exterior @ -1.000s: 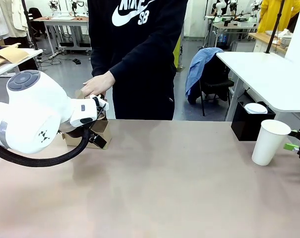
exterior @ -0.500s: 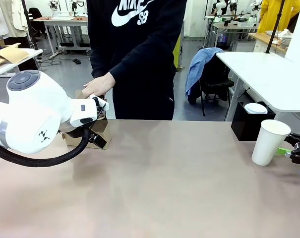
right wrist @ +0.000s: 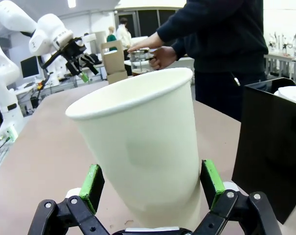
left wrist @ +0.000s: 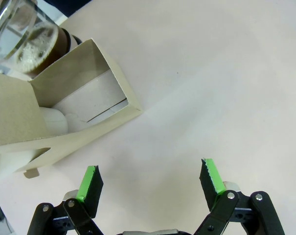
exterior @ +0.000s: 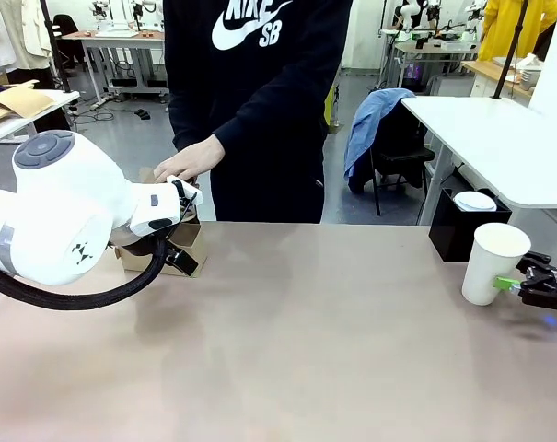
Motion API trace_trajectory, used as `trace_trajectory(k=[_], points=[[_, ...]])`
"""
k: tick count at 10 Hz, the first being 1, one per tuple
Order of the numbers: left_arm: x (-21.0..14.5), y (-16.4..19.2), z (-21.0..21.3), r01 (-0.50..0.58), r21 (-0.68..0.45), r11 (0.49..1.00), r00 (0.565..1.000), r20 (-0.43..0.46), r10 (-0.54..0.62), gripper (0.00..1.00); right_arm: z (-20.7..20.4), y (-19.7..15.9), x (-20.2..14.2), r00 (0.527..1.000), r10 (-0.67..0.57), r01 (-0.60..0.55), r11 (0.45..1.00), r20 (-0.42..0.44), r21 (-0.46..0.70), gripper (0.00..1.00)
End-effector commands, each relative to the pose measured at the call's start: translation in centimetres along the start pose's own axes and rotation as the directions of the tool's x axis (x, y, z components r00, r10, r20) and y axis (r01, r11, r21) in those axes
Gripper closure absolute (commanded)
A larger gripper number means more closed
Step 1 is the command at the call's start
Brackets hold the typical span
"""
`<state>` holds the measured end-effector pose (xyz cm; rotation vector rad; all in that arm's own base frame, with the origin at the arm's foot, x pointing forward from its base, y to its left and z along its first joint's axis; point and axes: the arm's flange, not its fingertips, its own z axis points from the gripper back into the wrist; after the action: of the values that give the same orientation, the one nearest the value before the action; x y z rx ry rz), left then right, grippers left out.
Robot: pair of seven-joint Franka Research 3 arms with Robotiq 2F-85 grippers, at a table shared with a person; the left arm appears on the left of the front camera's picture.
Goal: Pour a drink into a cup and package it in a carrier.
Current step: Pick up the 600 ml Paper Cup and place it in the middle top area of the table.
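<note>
Both sets of jaws stand wide: my right gripper [right wrist: 153,178] straddles the cup [exterior: 493,262] at the surface's [exterior: 306,341] right end, my left gripper [left wrist: 150,178] hangs over the surface beside the carrier [left wrist: 84,122], so next I'd close squarely on the cup and carry it toward the drink [left wrist: 37,41].

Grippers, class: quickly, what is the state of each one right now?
Left gripper: open, holding nothing, over the table beside the carrier.
Right gripper: open, fingers either side of the cup, not closed on it.
</note>
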<state>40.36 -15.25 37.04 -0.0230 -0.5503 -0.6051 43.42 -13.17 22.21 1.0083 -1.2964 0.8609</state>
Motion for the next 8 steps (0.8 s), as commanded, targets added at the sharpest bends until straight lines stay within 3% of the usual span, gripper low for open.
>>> trace_trajectory(k=[1,7,8], points=[[0.0,0.0,0.0,0.000,-0.001,1.000,1.000,0.000,0.000,0.00,-1.7,-1.0,0.7,0.999,-0.028,0.028,0.999,-0.022,-0.020,0.00],[0.0,0.0,0.0,0.000,-0.001,1.000,1.000,0.000,0.000,0.00,-4.2,-2.4,0.5,0.997,-0.076,0.076,0.997,-0.011,-0.004,0.00],[0.0,0.0,0.0,0.000,-0.001,1.000,1.000,0.000,0.000,0.00,-4.1,-2.5,0.3,0.994,-0.105,0.105,0.994,-0.019,0.003,0.20]])
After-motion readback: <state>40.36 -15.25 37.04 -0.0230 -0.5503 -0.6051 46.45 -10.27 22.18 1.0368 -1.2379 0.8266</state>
